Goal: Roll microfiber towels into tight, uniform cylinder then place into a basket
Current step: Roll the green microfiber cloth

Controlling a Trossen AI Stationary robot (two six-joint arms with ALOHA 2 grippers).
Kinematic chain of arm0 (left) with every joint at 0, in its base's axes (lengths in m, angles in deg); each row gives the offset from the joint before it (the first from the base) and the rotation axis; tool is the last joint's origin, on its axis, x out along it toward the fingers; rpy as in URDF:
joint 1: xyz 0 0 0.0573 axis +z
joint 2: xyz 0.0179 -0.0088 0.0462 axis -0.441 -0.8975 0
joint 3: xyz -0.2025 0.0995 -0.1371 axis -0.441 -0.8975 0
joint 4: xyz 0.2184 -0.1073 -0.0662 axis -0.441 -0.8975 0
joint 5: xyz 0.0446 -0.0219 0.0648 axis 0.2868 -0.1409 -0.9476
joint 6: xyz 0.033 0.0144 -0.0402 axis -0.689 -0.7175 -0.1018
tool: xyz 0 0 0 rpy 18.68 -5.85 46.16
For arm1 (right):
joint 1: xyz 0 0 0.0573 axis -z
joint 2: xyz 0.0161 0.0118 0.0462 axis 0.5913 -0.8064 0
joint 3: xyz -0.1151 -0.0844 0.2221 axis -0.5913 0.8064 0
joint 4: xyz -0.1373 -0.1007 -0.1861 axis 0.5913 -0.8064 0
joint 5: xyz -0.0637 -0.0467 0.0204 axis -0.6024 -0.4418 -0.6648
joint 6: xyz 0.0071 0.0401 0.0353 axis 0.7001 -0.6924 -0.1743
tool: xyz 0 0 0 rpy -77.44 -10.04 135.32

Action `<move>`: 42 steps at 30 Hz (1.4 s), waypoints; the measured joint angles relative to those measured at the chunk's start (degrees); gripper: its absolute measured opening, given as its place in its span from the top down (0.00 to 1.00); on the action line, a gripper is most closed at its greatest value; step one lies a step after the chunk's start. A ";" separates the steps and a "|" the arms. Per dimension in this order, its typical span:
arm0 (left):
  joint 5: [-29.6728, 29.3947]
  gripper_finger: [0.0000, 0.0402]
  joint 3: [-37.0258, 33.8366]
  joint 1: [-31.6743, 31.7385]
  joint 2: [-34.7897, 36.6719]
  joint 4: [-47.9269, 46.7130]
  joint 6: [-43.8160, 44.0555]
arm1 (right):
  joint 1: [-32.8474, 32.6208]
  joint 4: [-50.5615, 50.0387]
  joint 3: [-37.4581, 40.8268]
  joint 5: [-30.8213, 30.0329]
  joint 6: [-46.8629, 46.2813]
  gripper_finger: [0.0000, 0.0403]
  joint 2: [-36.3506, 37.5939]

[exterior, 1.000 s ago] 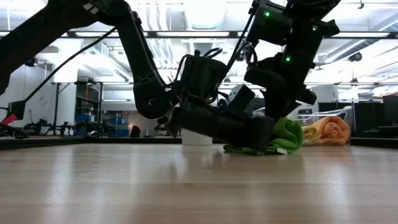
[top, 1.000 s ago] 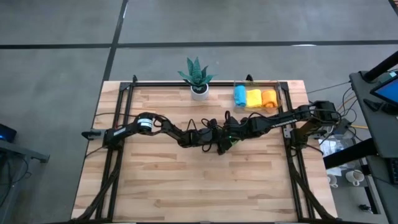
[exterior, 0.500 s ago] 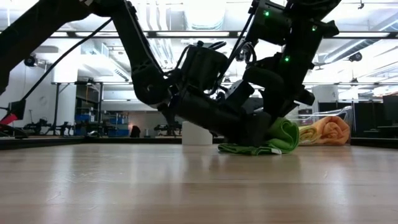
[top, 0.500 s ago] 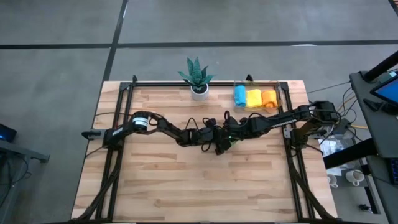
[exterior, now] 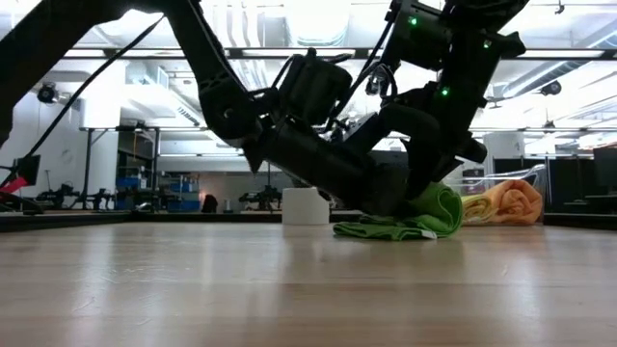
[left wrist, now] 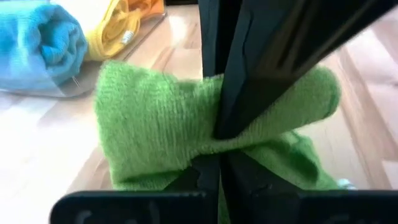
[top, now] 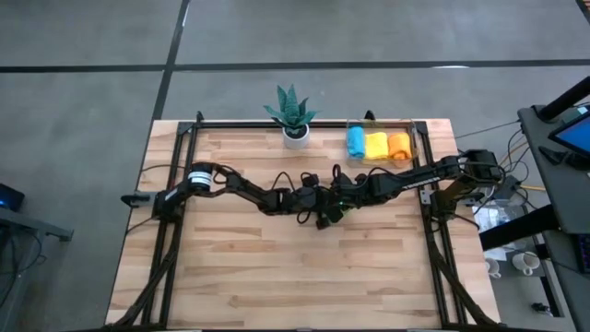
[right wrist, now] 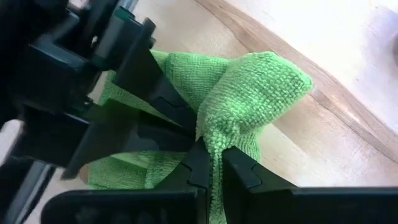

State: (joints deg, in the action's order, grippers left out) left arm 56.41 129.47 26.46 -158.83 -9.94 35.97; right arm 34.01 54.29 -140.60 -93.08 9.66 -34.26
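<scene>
- Towel, green, half rolled mid-table, pinched from both sides.
- Left gripper clenched on its middle; right gripper clenched on its rolled part.
- Roll axis crosswise between both fingertips.
- Basket beyond, nearer right arm.

Overall light: bright, even, from ceiling strip lights seen in the low view.
Table: evenly lit from above, arm shadows faint.
Glare: pale sheen on the tabletop in the low view, around 6 o'clock.
Backlight: arms show as dark silhouettes against the bright room.
Blur: green towel sharp in the wrist views; blue towel roll at 10 o'clock soft.
</scene>
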 joint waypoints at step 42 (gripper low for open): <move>3.55 1.00 -24.19 -4.28 17.85 -6.82 19.56 | 0.13 2.90 0.04 1.56 3.21 0.97 -0.02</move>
State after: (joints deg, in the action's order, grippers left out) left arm 59.96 105.28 22.19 -140.98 -16.75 55.53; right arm 34.14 57.20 -140.55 -91.52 12.87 -34.28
